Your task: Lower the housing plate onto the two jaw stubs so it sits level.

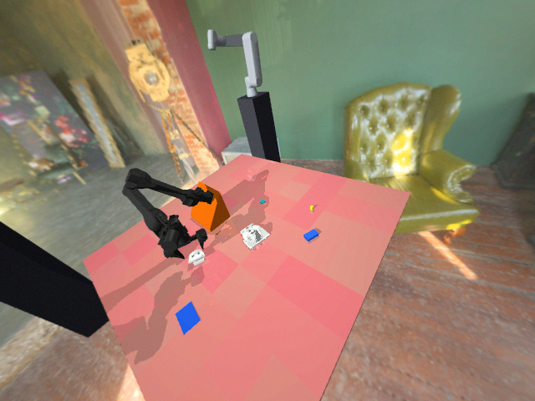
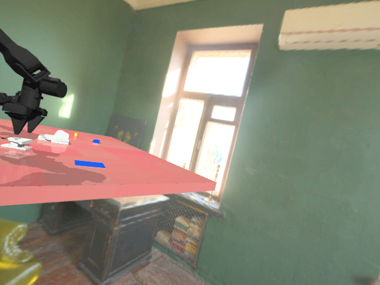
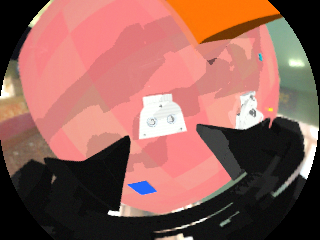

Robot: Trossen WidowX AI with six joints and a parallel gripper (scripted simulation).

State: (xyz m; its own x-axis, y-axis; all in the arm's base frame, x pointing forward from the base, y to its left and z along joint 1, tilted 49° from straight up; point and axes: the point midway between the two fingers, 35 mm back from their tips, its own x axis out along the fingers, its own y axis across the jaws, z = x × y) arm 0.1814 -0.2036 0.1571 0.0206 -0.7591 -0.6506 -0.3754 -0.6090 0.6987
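Lowering the opened, unloaded end effector [image 1: 188,249] [image 2: 24,133] [image 3: 164,132] off-centre could cause the white plate piece [image 1: 196,256] [image 2: 19,141] [image 3: 161,120], presumably the housing plate, to be tipped or shoved across the counter [image 1: 311,293] [image 2: 147,171] [image 3: 95,45] by one fingertip.

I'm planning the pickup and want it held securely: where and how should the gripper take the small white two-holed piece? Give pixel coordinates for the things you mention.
Probably by the opposite side edges of its upper plate, coming from above. The white two-holed piece [image 1: 196,256] [image 2: 18,141] [image 3: 161,125] lies flat, its upper plate raised over a lower one, so its rims stand free. The open gripper [image 1: 193,251] [image 2: 23,133] [image 3: 164,132] already points down over it.
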